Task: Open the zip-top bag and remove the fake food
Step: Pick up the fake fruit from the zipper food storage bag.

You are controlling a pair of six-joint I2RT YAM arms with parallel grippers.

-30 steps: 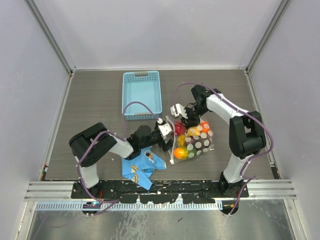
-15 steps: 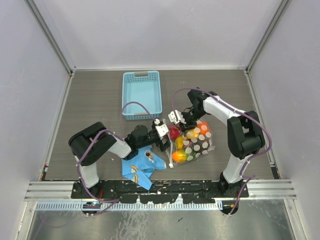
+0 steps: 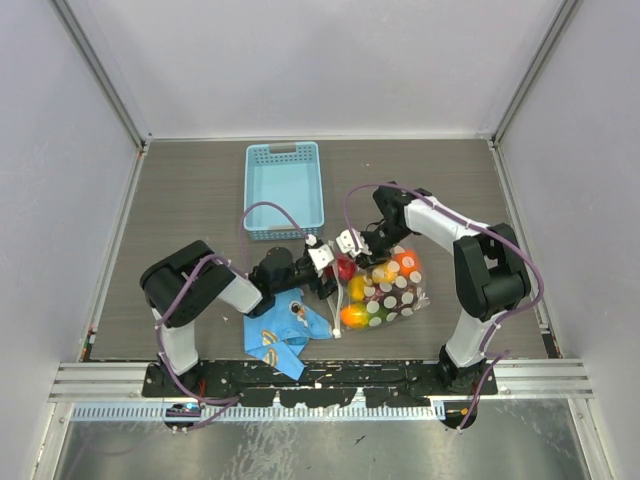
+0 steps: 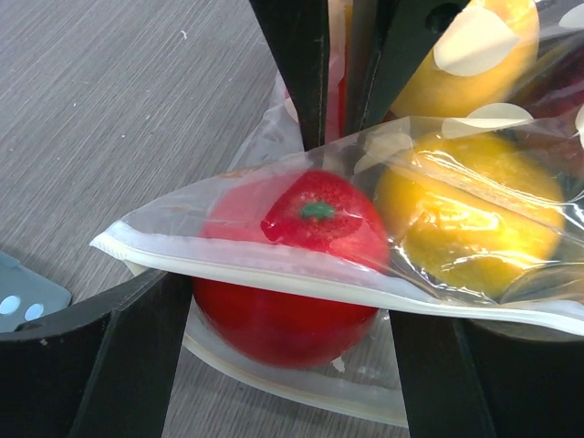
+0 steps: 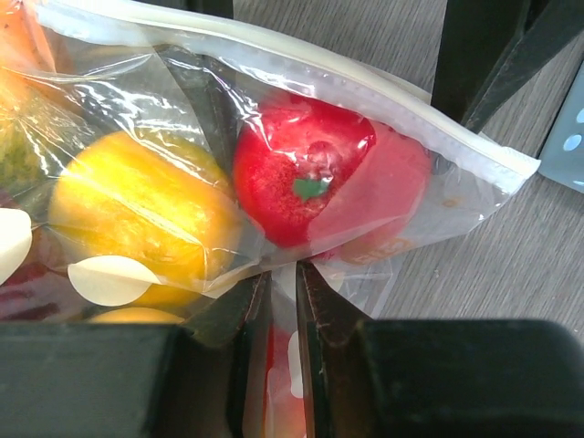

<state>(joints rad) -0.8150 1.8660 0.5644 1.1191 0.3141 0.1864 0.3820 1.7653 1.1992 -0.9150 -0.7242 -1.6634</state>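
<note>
Two end effectors meet at the left end of the zip-top bag, mid-bench.

Right end effector: narrow, its fingers pinched on a fold of the bag's clear film, just beside the red fruit.

Left end effector: spread wide, one finger on each side of the red fruit. White zip strip lies across them. Cannot tell whether they touch the film.

Fake food sits inside the bag: red piece at the mouth, yellow fruit touching it, orange and green pieces further right.

Bag rests on the bench, just right of a blue printed cloth. Light blue basket stands far-left of the bag, apart from it.
</note>
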